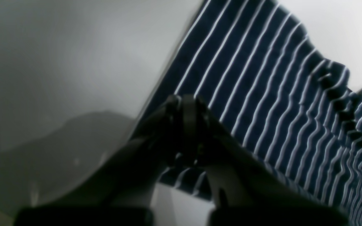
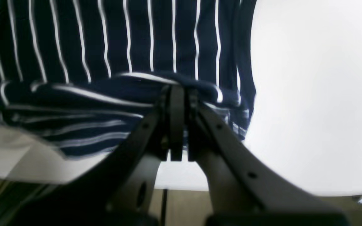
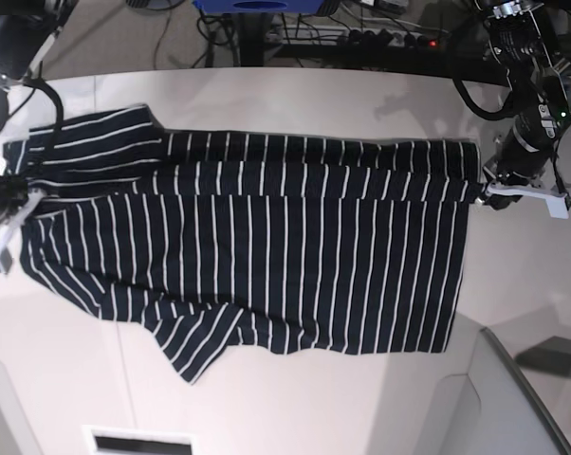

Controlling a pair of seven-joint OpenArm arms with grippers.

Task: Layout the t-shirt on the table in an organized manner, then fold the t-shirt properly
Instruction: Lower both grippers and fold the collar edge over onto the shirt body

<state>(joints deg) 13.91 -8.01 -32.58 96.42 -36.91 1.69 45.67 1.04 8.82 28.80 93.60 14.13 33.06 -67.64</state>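
**Both end effectors pinch the t-shirt at opposite ends**

The left end effector (image 1: 185, 103) has its fingers pressed together on the edge of the t-shirt (image 1: 262, 103); in the base view it (image 3: 482, 190) sits at the right end of the cloth, at the upper corner of that edge. The right end effector (image 2: 177, 94) is likewise clamped tight, pinching a bunched fold of the t-shirt (image 2: 137, 37) near the cloth's corner; in the base view it (image 3: 25, 197) grips the left end.

The t-shirt (image 3: 267, 246) lies spread on the table (image 3: 314, 408), its long axis running left to right in the base view, between the two arms. The white stripes run across that axis. The upper edge is folded over in a band along the far side. At the lower left a flap of cloth juts out toward the near edge, and the left end is rumpled.

No label or writing can be read in any view.
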